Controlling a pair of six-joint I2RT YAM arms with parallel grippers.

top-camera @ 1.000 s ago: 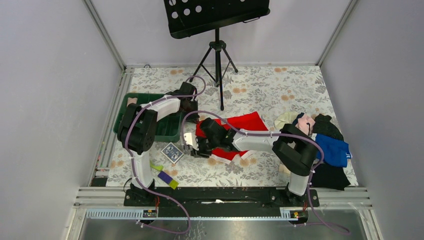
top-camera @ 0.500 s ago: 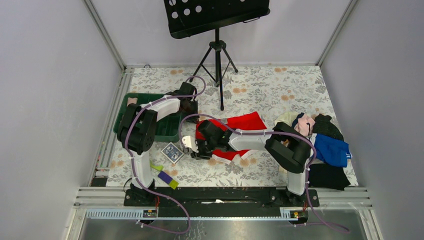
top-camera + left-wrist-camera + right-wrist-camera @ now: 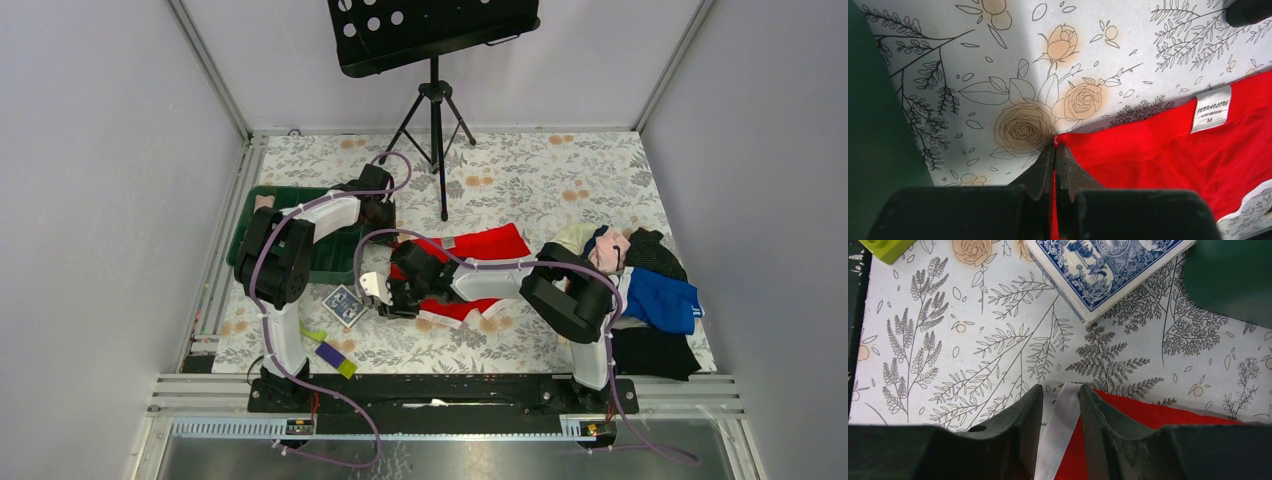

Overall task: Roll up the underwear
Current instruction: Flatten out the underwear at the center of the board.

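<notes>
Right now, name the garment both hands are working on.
The red underwear: the left hand pinches its corner, the right hand is still closing around its white trim. The blue garment and black clothes lie apart, ungripped.

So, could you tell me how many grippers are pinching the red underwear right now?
1. The left gripper is shut on a corner of the underwear; the right gripper is still closing around its white trim, near the card deck.
</notes>
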